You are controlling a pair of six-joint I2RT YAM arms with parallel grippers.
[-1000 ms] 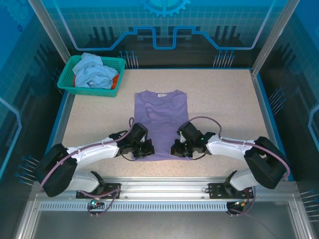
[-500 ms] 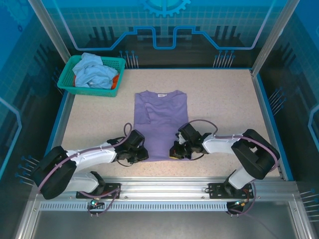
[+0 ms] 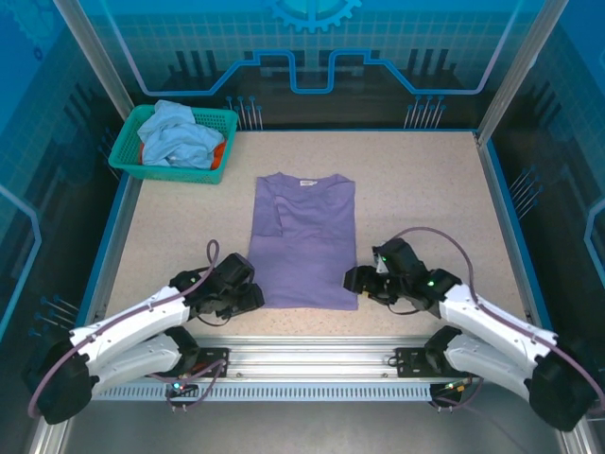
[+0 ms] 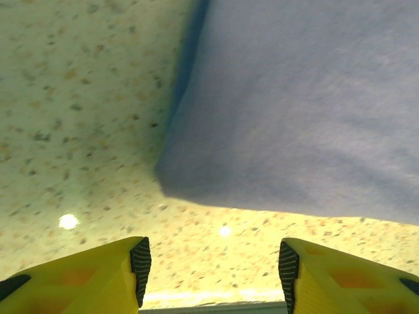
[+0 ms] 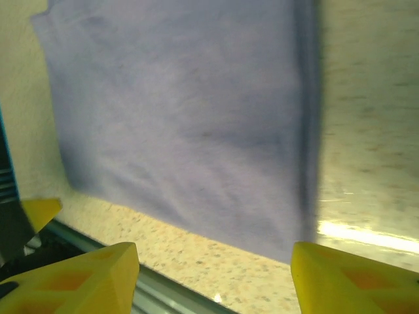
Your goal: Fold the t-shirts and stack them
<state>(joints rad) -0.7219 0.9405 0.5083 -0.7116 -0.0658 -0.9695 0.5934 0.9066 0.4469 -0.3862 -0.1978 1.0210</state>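
1. Speckled beige surface [image 3: 425, 189], enclosed by blue panels [image 3: 312, 38].
2. Lavender t-shirt [image 3: 302, 241], laid flat midway along the near edge, sleeves folded in.
3. Left tool [image 3: 253, 298], fingers apart and empty, placed just beside the shirt's near-left corner.
4. Right tool [image 3: 354, 281], fingers apart and empty, placed beside the shirt's near-right corner.
5. Teal basket [image 3: 123, 159], set at the far-left corner; a light-blue t-shirt [image 3: 175, 137] and an orange t-shirt [image 3: 219, 156] are bundled inside.

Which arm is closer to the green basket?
Left. The left end effector sits at the near left corner of the purple t-shirt; the right end effector is by its near right corner, farther from the basket.
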